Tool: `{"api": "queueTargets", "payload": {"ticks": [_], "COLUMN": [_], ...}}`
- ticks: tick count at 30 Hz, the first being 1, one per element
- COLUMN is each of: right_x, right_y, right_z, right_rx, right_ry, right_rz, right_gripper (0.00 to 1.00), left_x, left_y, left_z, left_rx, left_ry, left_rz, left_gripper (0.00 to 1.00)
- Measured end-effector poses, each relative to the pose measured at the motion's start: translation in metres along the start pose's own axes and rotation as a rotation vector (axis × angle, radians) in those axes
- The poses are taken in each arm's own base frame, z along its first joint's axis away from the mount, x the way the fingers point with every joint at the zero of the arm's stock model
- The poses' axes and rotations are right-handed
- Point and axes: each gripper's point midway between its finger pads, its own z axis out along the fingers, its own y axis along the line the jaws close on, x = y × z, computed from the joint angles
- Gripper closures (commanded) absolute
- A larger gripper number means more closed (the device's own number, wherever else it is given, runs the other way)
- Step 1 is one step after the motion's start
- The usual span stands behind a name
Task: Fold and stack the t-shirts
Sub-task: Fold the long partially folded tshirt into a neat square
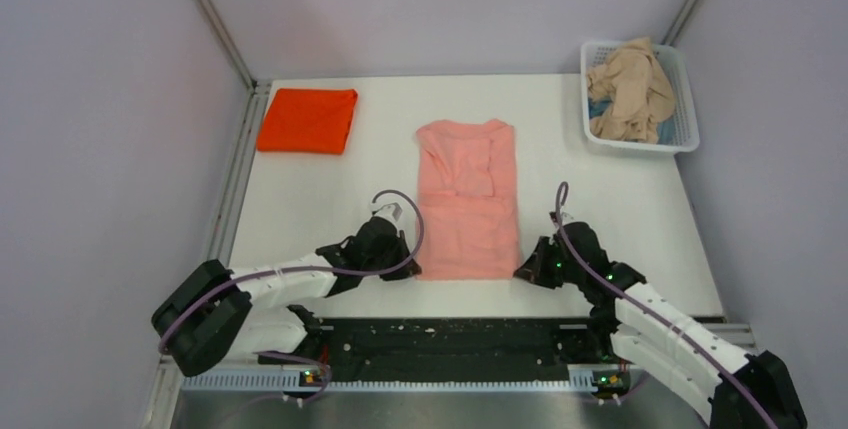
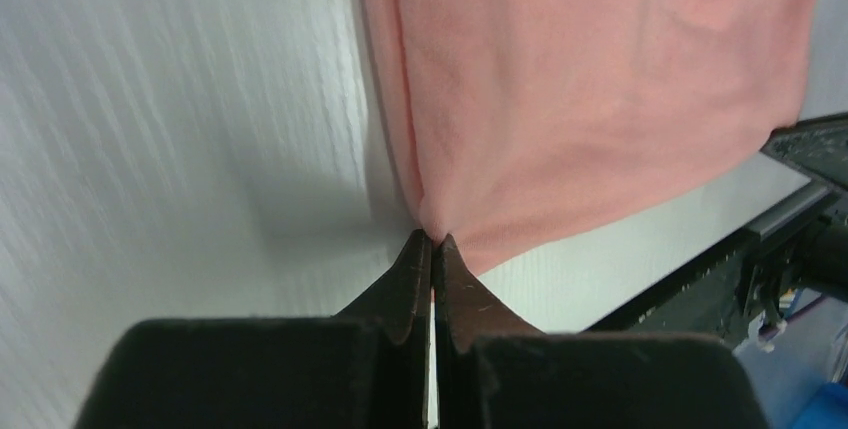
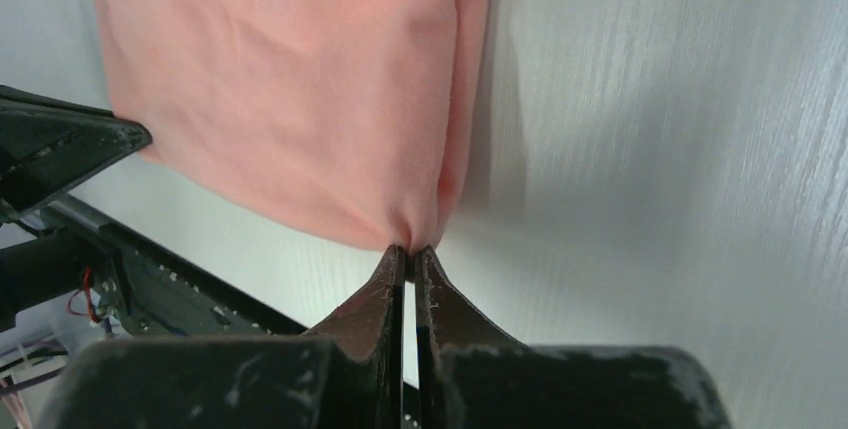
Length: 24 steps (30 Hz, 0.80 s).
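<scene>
The salmon-pink t-shirt [image 1: 467,199] lies in the middle of the table as a long strip, sides folded in. My left gripper [image 1: 408,267] is shut on its near left corner; in the left wrist view the jaws [image 2: 433,239] pinch the pink cloth [image 2: 600,79]. My right gripper [image 1: 522,271] is shut on its near right corner, seen in the right wrist view [image 3: 408,250] pinching the cloth [image 3: 300,89]. The orange-red t-shirt [image 1: 308,120] lies folded at the far left. The beige-tan t-shirt [image 1: 630,92] is bunched in the white basket [image 1: 684,99].
The white basket stands at the far right corner, with some blue cloth under the beige one. A black rail [image 1: 450,344] runs along the table's near edge between the arm bases. Grey walls close in the table on the left, far and right sides.
</scene>
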Motion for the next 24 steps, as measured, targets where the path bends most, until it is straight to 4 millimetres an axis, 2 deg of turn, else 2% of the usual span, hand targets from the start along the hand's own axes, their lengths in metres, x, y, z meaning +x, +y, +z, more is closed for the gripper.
{"api": "queueTargets", "payload": {"ticks": [4, 8, 11, 14, 19, 22, 24], "right_x": [0.001, -0.011, -0.032, -0.062, -0.109, -0.132, -0.147], "right_y": [0.006, 0.02, 0.037, 0.06, 0.089, 0.099, 0.106], "right_z": [-0.015, -0.028, -0.04, -0.058, -0.083, -0.087, -0.086], "right_rx": [-0.032, -0.052, -0.073, -0.103, -0.115, -0.091, -0.077], "right_ry": [-0.02, -0.048, -0.103, -0.197, -0.339, -0.388, -0.411], "right_rz": [-0.005, -0.02, -0.046, -0.079, -0.112, -0.124, -0.135], "right_gripper": [1.0, 1.0, 1.0, 1.0, 1.0, 1.0, 1.0], "left_x": [0.011, -0.003, -0.03, -0.061, -0.109, -0.137, -0.157], "left_y": [-0.016, -0.029, -0.048, -0.067, -0.087, -0.096, -0.095], "left_z": [-0.015, -0.026, -0.039, -0.055, -0.079, -0.087, -0.088], "left_rx": [0.045, 0.063, 0.073, 0.087, 0.056, 0.039, 0.021], "left_ry": [0.009, -0.038, -0.123, -0.228, -0.381, -0.444, -0.475], "left_rz": [0.043, 0.061, 0.08, 0.096, 0.118, 0.119, 0.108], "left_gripper": [1.0, 1.0, 1.0, 1.0, 1.0, 1.0, 1.0]}}
